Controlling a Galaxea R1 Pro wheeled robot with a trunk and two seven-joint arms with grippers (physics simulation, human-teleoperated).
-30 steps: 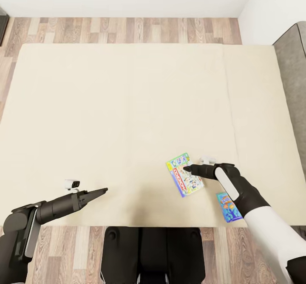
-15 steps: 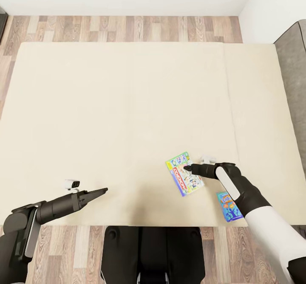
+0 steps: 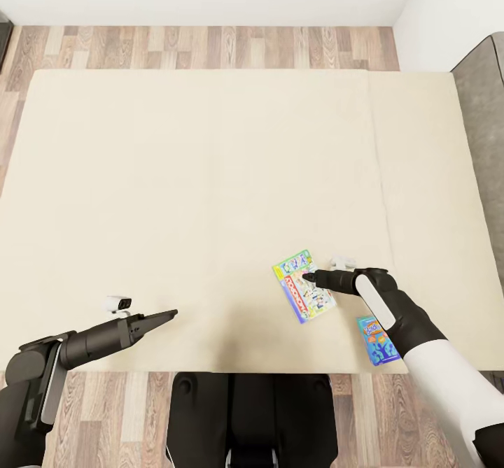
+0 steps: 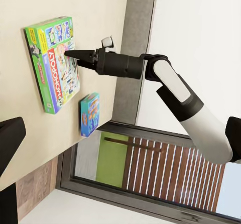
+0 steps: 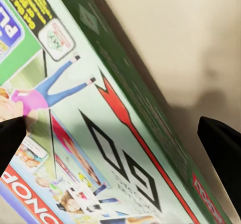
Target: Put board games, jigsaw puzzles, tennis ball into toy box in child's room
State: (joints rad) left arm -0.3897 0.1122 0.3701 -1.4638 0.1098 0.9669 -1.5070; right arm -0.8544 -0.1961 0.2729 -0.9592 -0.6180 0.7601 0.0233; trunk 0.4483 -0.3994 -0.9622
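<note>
Plainly "MONOPOLY" on green-edged board game [image 4: 52, 62]

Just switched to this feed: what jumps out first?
The green-edged board game lies on the beige bed near its front edge, with the right end effector over its lid. A small blue board game sits to its right at the bed's edge. The left end effector hangs over bare mattress.

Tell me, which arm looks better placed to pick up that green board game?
The right: its end effector is already over the green board game, while the left end effector hangs far away across the bed.
</note>
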